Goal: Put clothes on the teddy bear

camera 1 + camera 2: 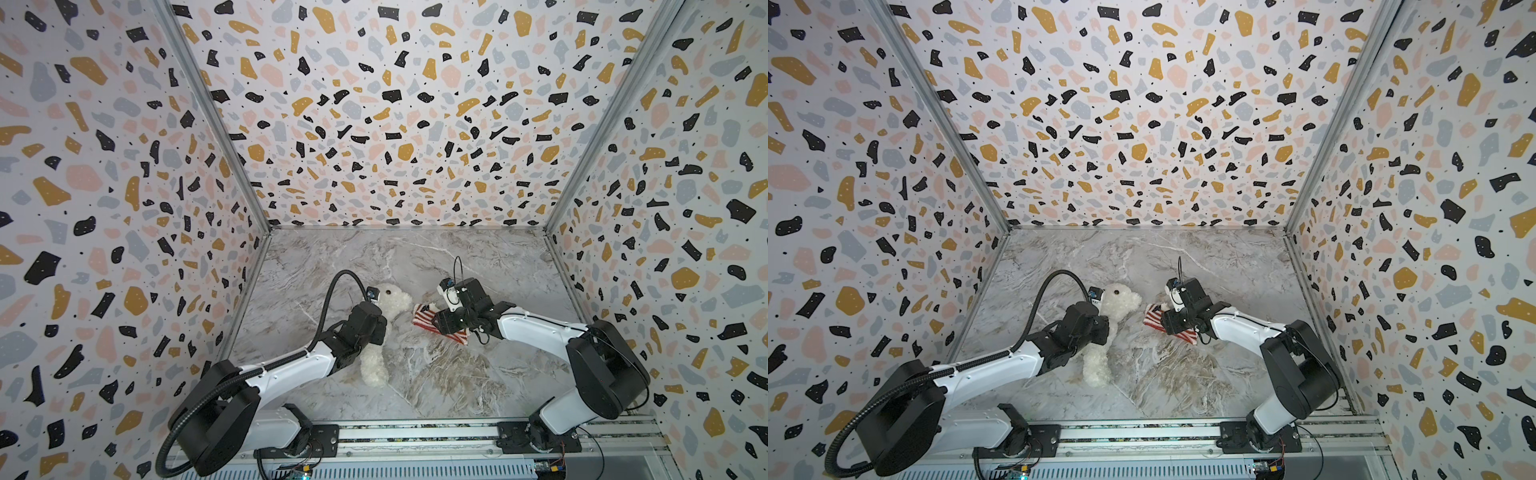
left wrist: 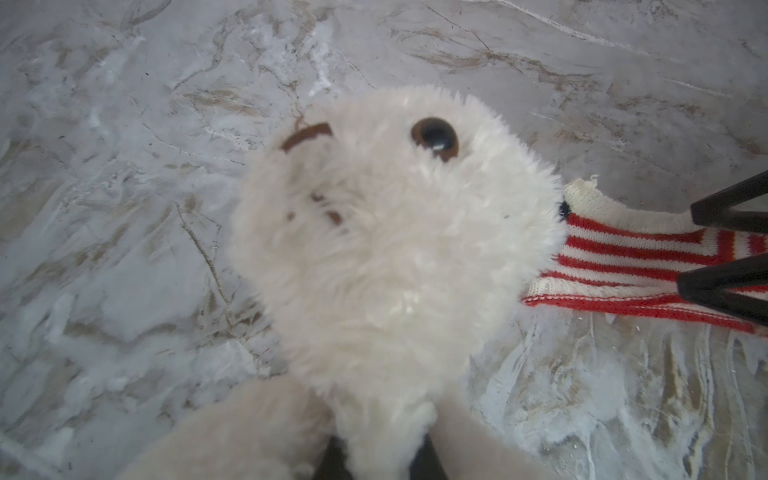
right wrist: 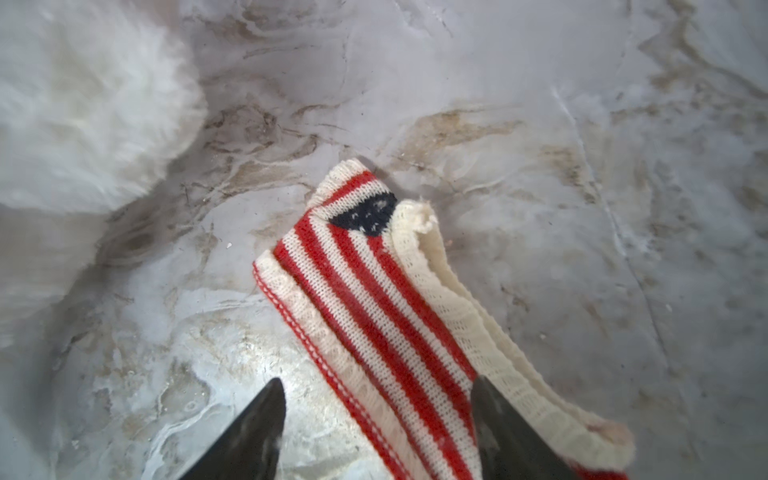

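— Where is the bear [image 1: 390,301]?
— It lies on the table [image 1: 457,374], near the middle. The left gripper [image 2: 380,457] pinches its neck.
— And the right gripper [image 3: 378,415]?
— Spread over the striped sweater [image 3: 374,291], just beside the bear's head.

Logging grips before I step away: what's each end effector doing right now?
Left end effector: closed on the teddy bear.
Right end effector: open, straddling the striped sweater.

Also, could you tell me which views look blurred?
Left wrist view: the teddy bear fills it, soft and out of focus. Right wrist view: the striped garment is crisp, the bear's fur blurred. Both top views: sharp and evenly lit.
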Motion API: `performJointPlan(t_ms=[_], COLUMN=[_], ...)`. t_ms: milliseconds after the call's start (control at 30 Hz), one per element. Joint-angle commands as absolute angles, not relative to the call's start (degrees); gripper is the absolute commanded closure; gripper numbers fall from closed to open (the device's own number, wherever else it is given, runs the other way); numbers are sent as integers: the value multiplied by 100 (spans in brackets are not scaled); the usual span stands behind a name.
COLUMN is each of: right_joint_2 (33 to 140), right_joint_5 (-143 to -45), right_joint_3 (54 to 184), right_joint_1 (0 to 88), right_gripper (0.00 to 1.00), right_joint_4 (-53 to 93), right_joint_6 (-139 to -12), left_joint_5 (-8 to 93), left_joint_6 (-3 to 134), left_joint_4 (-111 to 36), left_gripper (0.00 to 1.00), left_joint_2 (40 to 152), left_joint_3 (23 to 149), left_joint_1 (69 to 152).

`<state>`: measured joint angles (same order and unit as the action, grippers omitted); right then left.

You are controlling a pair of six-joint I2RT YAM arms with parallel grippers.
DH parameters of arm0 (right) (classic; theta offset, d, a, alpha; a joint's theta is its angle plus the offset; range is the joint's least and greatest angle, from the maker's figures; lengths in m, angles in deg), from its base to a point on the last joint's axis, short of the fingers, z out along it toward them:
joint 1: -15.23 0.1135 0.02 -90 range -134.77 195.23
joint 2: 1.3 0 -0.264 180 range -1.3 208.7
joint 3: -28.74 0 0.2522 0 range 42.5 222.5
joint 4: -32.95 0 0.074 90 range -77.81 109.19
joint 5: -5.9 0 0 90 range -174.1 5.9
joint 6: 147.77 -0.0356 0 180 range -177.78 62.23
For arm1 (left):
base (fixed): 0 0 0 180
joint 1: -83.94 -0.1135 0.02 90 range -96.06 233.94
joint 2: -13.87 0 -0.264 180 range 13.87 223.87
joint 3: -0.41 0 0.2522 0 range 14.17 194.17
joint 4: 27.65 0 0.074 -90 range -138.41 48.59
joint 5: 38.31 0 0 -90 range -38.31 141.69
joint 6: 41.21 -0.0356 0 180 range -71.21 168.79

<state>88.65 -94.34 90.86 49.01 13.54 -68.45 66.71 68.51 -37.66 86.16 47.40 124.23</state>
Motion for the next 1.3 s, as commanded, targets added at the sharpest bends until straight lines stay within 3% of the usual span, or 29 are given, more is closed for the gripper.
performJointPlan(t_ms=[0,700,1000,1267], right_joint_2=[8995,9529,9611,9493], right_joint_5=[-9637,-9307,-9130,-9034], right_joint_3=[9360,9669,9707,9705], right_joint_1=[4926,5179,5179,5179], right_gripper=[34,73,80,99], right_joint_4=[888,563,530,565], right_joint_6=[-6323,-5701,-5582,-5645], left_joint_5=[6711,6742,6793,6802], left_joint_6=[6951,7247,7236,7200], left_joint_4=[-3722,-3903,-3913,-3939], left_gripper=[89,88,88,87], left_joint_2=[8277,7794,7669,7636], left_joint_3=[4713,4651,4678,4695], left_joint_1=[12408,12349,12331,12331])
